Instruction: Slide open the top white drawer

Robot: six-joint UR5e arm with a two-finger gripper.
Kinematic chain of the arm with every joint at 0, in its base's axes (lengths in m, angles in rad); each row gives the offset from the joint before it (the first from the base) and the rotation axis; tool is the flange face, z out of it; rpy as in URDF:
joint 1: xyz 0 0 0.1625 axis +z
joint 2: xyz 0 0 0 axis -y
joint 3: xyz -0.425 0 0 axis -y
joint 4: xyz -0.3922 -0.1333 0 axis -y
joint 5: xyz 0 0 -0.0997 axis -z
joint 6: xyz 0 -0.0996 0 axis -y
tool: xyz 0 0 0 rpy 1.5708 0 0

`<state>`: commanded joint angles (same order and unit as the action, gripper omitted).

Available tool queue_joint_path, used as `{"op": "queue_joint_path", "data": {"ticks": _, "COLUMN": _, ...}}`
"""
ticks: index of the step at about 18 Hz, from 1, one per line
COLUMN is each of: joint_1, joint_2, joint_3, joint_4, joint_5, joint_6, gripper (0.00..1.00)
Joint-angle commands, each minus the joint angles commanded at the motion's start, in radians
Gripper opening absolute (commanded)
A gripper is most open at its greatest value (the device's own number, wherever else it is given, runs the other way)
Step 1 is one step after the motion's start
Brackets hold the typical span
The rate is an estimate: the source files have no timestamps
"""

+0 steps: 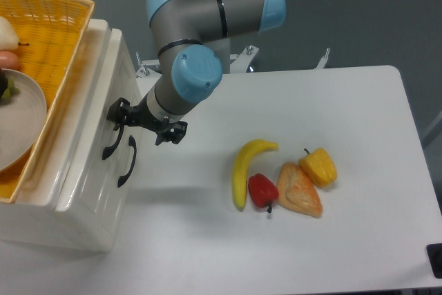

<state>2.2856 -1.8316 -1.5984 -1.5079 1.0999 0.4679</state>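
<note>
- So, top white drawer [93, 112]: upper of two on the white cabinet [83, 198], front flush with the cabinet face, looks shut or barely cracked, so the pull seems not yet done.
- Its curved black handle [112, 141] sits on the front panel, just above the lower drawer's handle [127, 162].
- Gripper [119, 117] is at the upper end of the drawer's handle, fingers on either side of the bar; can't tell if the jaws pinch it or just hook around it, too small and dark.
- Arm [193, 67] reaches toward the drawer front from the table side, wrist angled low, likely so the fingers straddle the handle and the pull runs straight out along the slide direction.
- Wicker basket [55, 39] rests on the cabinet directly over the drawer, holding a plate [17, 119] and some fruit; a jerky pull could shake it.
- Away from the drawer front, well apart on the white table [331, 226]: banana [243, 167], red pepper [262, 189], pastry [299, 189], yellow pepper [319, 166], clustered together, probably outside the drawer's travel.
</note>
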Motion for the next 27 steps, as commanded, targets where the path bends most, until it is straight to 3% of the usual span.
{"op": "queue_joint_path", "data": {"ticks": 27, "joint_1": 0.003, "joint_2": -0.014, "joint_3": 0.029, "joint_4": 0.000, "joint_5": 0.038, "joint_6": 0.044, "gripper": 1.00}}
